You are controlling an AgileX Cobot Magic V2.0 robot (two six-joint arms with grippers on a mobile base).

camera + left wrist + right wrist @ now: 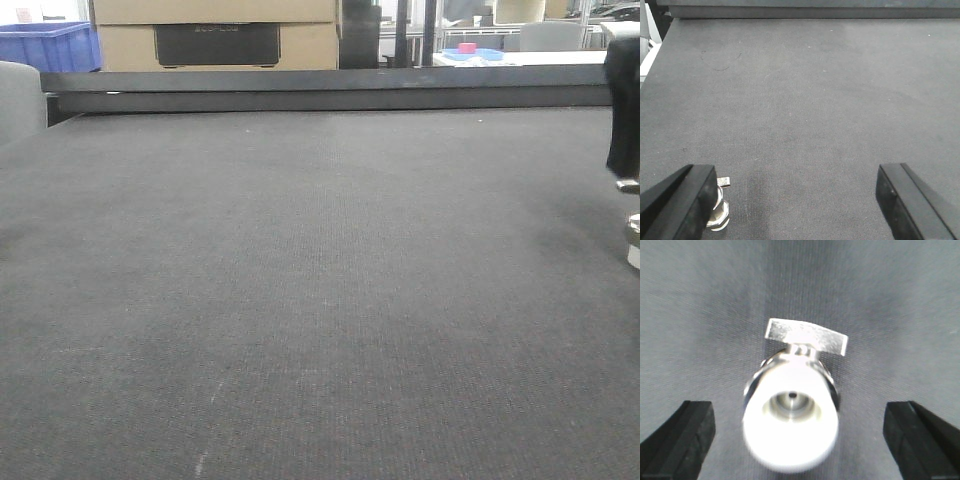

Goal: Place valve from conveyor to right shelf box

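Note:
The valve (790,410) stands upright on the dark grey conveyor belt (700,315), with a white round top and a silvery lever toward the far side. My right gripper (800,432) is open, hanging above the valve with one black finger on each side and not touching it. In the front view the valve (633,240) sits at the right edge under a black part of my right arm (622,110). My left gripper (797,200) is open and empty over the belt (805,100). A valve (718,212) stands just beside its left finger (682,200); I cannot tell whether it is the same valve.
A long black rail (320,90) runs along the belt's far edge. Behind it are a cardboard box (215,35), a blue bin (45,45) and a white table with a blue tray (470,53). A grey rounded object (20,100) is at the left edge.

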